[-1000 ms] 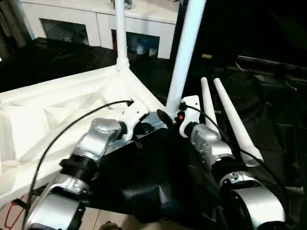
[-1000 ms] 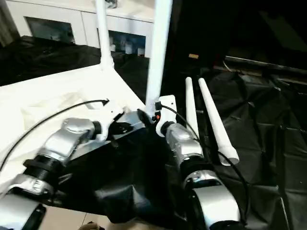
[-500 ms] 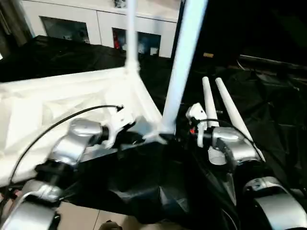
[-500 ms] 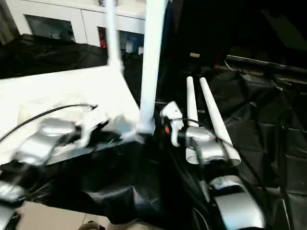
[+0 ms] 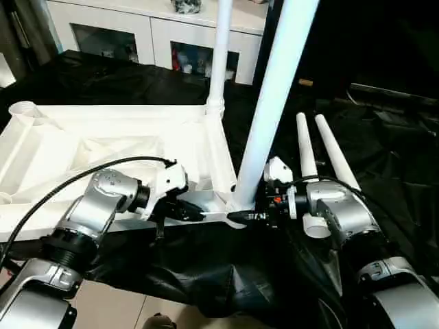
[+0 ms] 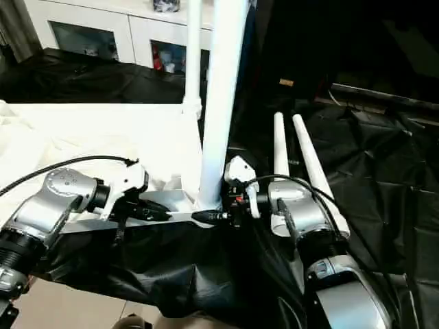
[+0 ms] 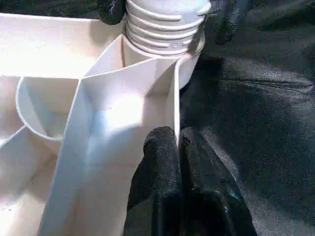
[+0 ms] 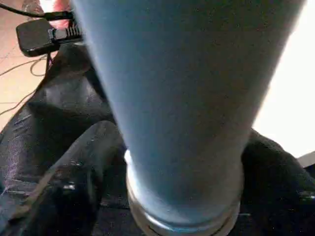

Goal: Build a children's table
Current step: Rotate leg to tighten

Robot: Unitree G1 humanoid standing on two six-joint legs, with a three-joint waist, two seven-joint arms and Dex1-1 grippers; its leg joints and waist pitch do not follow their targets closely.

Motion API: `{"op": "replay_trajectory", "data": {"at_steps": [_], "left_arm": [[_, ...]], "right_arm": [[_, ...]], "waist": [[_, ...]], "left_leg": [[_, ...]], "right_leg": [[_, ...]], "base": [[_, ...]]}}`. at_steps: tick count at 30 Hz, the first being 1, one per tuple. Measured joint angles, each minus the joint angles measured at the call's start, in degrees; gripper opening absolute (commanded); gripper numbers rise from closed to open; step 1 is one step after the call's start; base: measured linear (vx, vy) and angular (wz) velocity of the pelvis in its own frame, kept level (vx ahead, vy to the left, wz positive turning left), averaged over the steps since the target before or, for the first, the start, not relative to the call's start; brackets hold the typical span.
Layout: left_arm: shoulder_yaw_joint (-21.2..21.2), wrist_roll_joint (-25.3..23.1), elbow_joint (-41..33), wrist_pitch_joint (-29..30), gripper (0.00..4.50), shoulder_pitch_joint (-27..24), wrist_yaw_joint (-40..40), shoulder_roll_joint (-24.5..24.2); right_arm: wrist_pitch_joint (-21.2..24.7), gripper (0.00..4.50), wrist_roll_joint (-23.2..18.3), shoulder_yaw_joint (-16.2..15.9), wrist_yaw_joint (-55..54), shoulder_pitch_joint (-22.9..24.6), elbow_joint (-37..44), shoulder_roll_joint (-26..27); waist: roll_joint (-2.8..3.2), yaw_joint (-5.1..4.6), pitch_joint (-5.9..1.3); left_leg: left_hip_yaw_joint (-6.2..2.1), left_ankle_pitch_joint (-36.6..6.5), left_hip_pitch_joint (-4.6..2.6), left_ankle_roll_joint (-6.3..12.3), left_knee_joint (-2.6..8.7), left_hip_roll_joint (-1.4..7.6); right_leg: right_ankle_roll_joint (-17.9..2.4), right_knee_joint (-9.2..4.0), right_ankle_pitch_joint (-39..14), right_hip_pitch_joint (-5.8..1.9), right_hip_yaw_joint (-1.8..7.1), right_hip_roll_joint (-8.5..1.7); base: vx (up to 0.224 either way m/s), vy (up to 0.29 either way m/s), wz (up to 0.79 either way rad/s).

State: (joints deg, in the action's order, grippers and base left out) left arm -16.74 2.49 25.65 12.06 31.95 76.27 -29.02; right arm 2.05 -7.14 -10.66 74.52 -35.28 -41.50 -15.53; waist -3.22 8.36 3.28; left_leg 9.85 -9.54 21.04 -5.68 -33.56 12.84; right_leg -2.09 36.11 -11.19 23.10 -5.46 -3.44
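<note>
- Children's table top (image 5: 103, 147): lies upside down, ribbed underside up, on black sheeting (image 5: 384, 164), in front of a white cabinet (image 5: 151, 31).
- Near leg (image 5: 274, 103): stands upright in the corner socket nearest the grippers; its ribbed base sits in the socket.
- Far leg (image 5: 221, 55): stands upright in the next corner socket, beyond the near leg.
- Two loose legs (image 5: 322, 151): lie side by side on the sheeting, beside the right forearm.
- Left gripper (image 7: 178, 147): fingers closed together, tips pressed against the thin rim wall of the top, just short of the near leg's socket.
- Right gripper (image 5: 243, 217): fingers (image 8: 74, 182) spread wide, one on each side of the near leg's base; contact with the leg cannot be told.
</note>
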Motion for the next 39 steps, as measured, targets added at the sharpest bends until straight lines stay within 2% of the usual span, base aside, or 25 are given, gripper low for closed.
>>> {"op": "replay_trajectory", "data": {"at_steps": [3, 8, 12, 14, 17, 22, 24, 30, 32, 35, 39], "left_arm": [[0.0, 0.0, 0.0, 0.0, 0.0, -0.1, 0.4, 0.0], [0.0, 0.0, 0.0, 0.4, 0.0, -0.6, -0.6, 0.8], [1.5, -1.5, 1.7, 2.1, 0.0, 0.2, -9.2, 4.1], [2.0, -2.2, 2.4, 3.1, 0.0, 0.7, -12.3, 5.6], [3.1, -4.0, 6.9, 5.7, 0.0, 4.0, -21.0, 10.4], [3.5, -4.5, 7.5, 8.9, 0.0, 5.1, -27.4, 14.1], [3.5, -4.5, 7.3, 9.1, 0.0, 5.1, -27.9, 14.4], [3.5, -4.7, 6.6, 8.9, 0.0, 4.9, -27.3, 13.9], [3.4, -4.7, 5.5, 8.8, 0.0, 4.3, -26.3, 13.1], [3.3, -4.5, 3.9, 8.0, 0.0, 3.2, -24.1, 11.5], [2.5, -3.6, 1.0, 6.0, 0.0, 1.1, -18.0, 8.7]], "right_arm": [[0.5, 3.14, 0.0, 0.0, 0.0, 0.3, 0.6, 0.0], [2.1, 2.83, -0.3, 0.7, -2.0, 1.5, 1.0, 1.3], [2.3, 2.76, 0.0, 4.9, -15.6, 0.2, -3.6, 5.4], [2.4, 2.75, 0.0, 6.1, -21.1, -0.9, -5.5, 6.9], [2.3, 2.75, -0.1, 10.8, -37.6, -3.9, -10.5, 12.2], [-0.8, 2.75, 0.1, 12.9, -48.4, -5.5, -14.1, 15.2], [-1.6, 3.3, 0.0, 13.4, -48.7, -5.9, -15.0, 15.3], [-1.7, 3.79, 0.1, 13.5, -46.6, -6.6, -15.5, 15.3], [-2.6, 3.96, 1.0, 12.4, -44.4, -6.6, -15.5, 14.6], [-4.0, 3.96, 2.4, 10.3, -38.6, -6.2, -15.4, 12.7], [-5.0, 3.96, 2.5, 7.9, -27.7, -4.5, -13.2, 9.4]], "waist": [[0.0, 0.06, 0.0], [0.0, -0.03, -0.01], [-0.05, -0.57, -0.04], [-0.06, -1.01, -0.04], [-0.04, -1.58, -0.03], [0.0, -1.57, -0.05], [0.03, -1.55, -0.07], [0.04, -1.75, -0.07], [0.04, -1.85, -0.07], [0.03, -2.08, -0.06], [0.07, -1.89, -0.04]], "left_leg": [[0.0, 0.0, 0.0, 0.0, 0.0, 0.0], [0.0, 0.0, -0.04, 0.0, 0.0, 0.0], [-0.01, 0.0, -0.29, -0.03, 0.01, 0.0], [-0.01, 0.0, -0.44, -0.05, 0.04, -0.01], [-0.01, 0.0, -0.65, -0.07, 0.17, -0.04], [0.0, 0.0, -0.63, -0.07, 0.23, -0.06], [0.0, 0.0, -0.62, -0.07, 0.23, -0.07], [0.01, 0.0, -0.56, -0.07, 0.3, -0.07], [0.01, 0.0, -0.52, -0.07, 0.3, -0.07], [0.01, 0.0, -0.47, -0.07, 0.31, -0.06], [0.02, 0.0, -0.42, -0.06, 0.37, -0.06]], "right_leg": [[0.0, 0.0, 0.0, 0.0, 0.0, 0.0], [0.0, 0.0, 0.0, -0.02, 0.0, 0.0], [0.0, 0.04, 0.1, -0.14, 0.01, 0.0], [0.1, 0.02, 0.0, -0.23, 0.01, 0.0], [0.2, 0.02, 0.0, -0.32, 0.02, 0.0], [0.2, -0.03, 0.1, -0.37, 0.03, -0.03], [0.2, -0.03, 0.1, -0.38, 0.04, -0.03], [0.0, -0.04, 0.2, -0.31, 0.05, -0.03], [0.0, -0.05, 0.2, -0.28, 0.04, -0.02], [0.0, -0.06, 0.1, -0.22, 0.05, -0.01], [0.0, -0.08, 0.0, -0.19, 0.04, -0.01]], "base": [[0.0, 0.0, 0.0], [0.0, 0.0, 0.0], [0.0, 0.0, 0.0], [0.0, 0.0, 0.0], [0.0, 0.0, 0.0], [0.0, 0.0, 0.0], [0.0, 0.0, 0.0], [0.0, 0.0, 0.0], [0.0, 0.0, 0.0], [0.0, 0.0, 0.0], [0.0, 0.0, 0.0]]}}
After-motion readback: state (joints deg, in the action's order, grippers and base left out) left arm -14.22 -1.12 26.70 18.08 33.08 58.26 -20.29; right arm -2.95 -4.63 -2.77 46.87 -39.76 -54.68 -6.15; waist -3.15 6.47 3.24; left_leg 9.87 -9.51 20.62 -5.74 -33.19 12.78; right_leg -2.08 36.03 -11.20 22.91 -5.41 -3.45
